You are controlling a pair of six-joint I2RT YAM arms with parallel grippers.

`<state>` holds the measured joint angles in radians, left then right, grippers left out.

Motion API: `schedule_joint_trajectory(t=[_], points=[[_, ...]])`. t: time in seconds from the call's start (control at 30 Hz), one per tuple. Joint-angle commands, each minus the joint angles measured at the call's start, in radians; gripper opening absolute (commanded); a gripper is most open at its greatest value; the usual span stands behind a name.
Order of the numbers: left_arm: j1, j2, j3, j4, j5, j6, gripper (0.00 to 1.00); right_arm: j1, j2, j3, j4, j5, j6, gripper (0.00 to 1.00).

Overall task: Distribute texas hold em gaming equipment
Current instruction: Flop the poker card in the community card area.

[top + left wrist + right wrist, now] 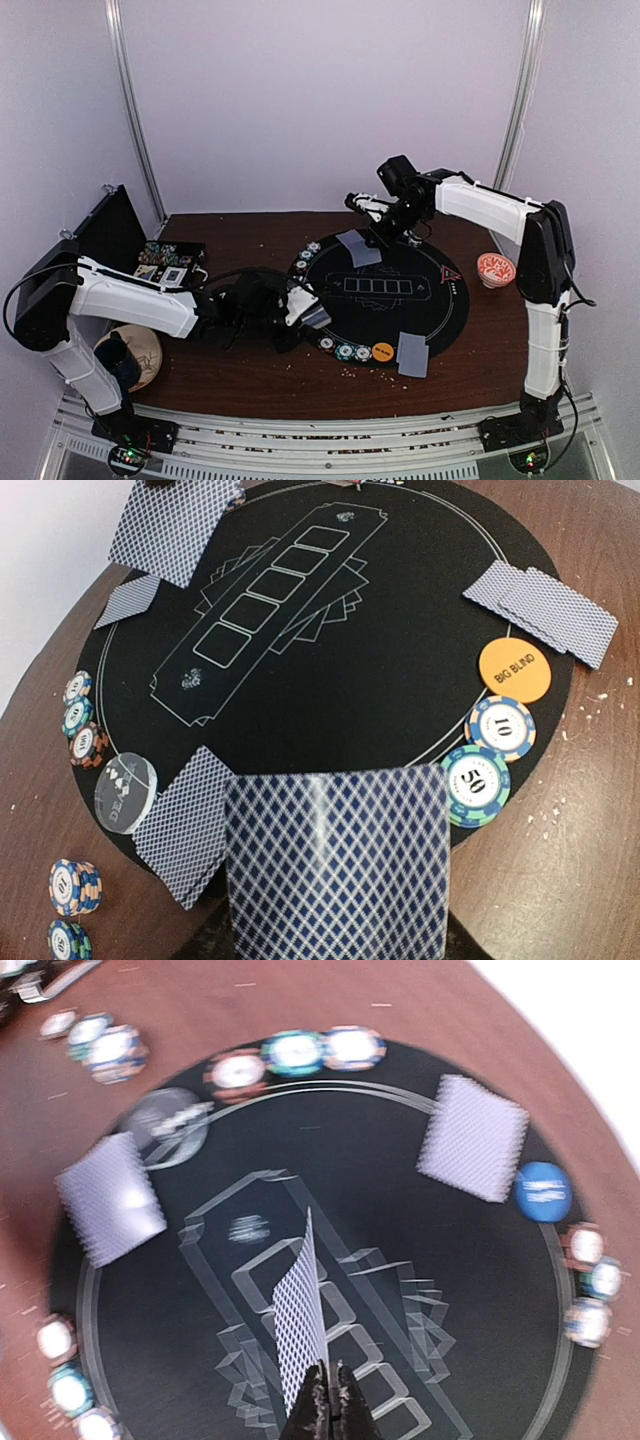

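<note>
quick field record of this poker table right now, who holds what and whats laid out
left gripper: shut on card stack
right gripper: shut on single card, held over the mat
mat: round, black, white outlines
dealt piles: one by orange big blind disc, one by clear disc
chips: small groups round the mat's rim
bowl: on table, right of mat
</note>
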<state>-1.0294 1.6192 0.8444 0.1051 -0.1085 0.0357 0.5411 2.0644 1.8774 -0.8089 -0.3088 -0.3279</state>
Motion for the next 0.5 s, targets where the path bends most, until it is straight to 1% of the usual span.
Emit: schedule_joint_trajectory(t=[0.0,0.07,0.27,0.37,0.47], points=[[-0.006,-0.034,0.007,0.059,-0.019,0.007,0.18,0.036,0.015,-0.012,0.116,0.337,0.033,0.00],[-0.006,-0.038,0.007,0.058,-0.029,0.006,0.18,0.049,0.040,-0.014,0.149,0.420,0.030,0.00],[-0.005,-0.044,0.007,0.049,-0.085,0.001,0.18,0.092,0.096,-0.032,0.236,0.548,0.024,0.00],[-0.002,-0.049,0.007,0.041,-0.122,-0.006,0.18,0.119,0.134,-0.029,0.248,0.583,0.019,0.00],[0.005,-0.063,0.003,0.037,-0.152,-0.018,0.18,0.131,0.162,-0.024,0.268,0.584,0.029,0.00]])
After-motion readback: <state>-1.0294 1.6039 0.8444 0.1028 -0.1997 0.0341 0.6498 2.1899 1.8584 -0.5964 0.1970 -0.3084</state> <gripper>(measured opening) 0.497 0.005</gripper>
